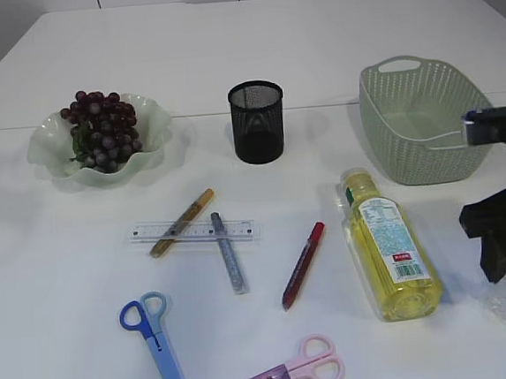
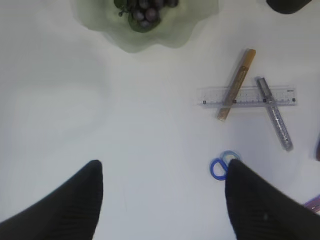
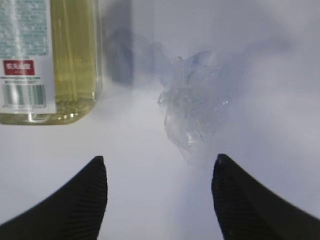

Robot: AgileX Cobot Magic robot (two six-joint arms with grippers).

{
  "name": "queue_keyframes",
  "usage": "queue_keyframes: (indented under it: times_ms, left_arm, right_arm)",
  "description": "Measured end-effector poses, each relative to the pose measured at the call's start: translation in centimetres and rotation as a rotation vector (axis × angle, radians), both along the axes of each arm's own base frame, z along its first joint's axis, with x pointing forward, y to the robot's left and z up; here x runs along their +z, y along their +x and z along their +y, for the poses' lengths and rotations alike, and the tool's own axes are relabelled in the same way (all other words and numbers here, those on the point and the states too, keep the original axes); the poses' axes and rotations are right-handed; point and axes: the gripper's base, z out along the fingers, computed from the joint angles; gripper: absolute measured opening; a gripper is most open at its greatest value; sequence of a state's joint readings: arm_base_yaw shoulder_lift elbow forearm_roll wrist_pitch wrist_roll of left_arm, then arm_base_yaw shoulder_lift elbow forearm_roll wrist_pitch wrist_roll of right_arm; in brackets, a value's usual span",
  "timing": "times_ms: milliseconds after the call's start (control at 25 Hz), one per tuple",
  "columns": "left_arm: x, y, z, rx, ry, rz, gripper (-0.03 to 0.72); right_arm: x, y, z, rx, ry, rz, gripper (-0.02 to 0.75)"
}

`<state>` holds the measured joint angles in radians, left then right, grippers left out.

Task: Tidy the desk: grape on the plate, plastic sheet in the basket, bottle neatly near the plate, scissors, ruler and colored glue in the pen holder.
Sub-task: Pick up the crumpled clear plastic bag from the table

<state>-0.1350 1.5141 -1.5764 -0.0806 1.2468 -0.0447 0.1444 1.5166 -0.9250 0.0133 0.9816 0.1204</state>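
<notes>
- Plastic sheet (image 3: pixel 192 112) is your step in hand: it lies just ahead of your right pincer (image 3: pixel 157 195), which is spread and empty.
- Lower, then close on it.

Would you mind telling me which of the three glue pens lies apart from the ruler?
The red glue pen, lying alone right of the ruler. The gold glue pen and silver glue pen both lie across it.

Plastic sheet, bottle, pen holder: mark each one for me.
plastic sheet (image 3: pixel 192 112), right wrist view, middle of the crumpled clear wad.
bottle (image 1: pixel 389 247), exterior view, on the label, bottle lying on its side.
pen holder (image 1: pixel 257 129), exterior view, front of the black mesh wall.
</notes>
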Motion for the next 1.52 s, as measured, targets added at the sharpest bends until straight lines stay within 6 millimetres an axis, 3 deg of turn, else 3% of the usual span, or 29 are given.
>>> queue_keyframes:
  times_ms: [200, 720, 1080, 1320, 1440, 1520]
  left_arm:
    - [0.9, -0.8, 0.1, 0.0, -0.004, -0.029, 0.556]
    - [1.0, -0.9, 0.1, 0.0, -0.002, -0.032, 0.556]
    - [1.0, -0.9, 0.2, 0.001, 0.0, -0.032, 0.556]
    - [1.0, -0.9, 0.2, 0.001, 0.0, -0.032, 0.556]
    - [1.0, -0.9, 0.2, 0.001, 0.003, -0.033, 0.556]
    - [1.0, -0.9, 0.3, 0.003, 0.012, -0.034, 0.556]
  right_arm:
    - [-2.1, 0.9, -0.3, 0.007, -0.057, 0.052, 0.51]
    - [-2.2, 2.0, -0.3, 0.009, -0.056, -0.052, 0.51]
    - [-5.8, 2.7, -0.2, 0.001, -0.073, 0.071, 0.51]
    - [-6.6, 2.9, -0.1, 0.0, -0.075, 0.088, 0.51]
    - [-6.6, 2.9, -0.1, 0.0, -0.075, 0.087, 0.477]
    - [-6.6, 2.9, -0.1, 0.0, -0.075, 0.087, 0.414]
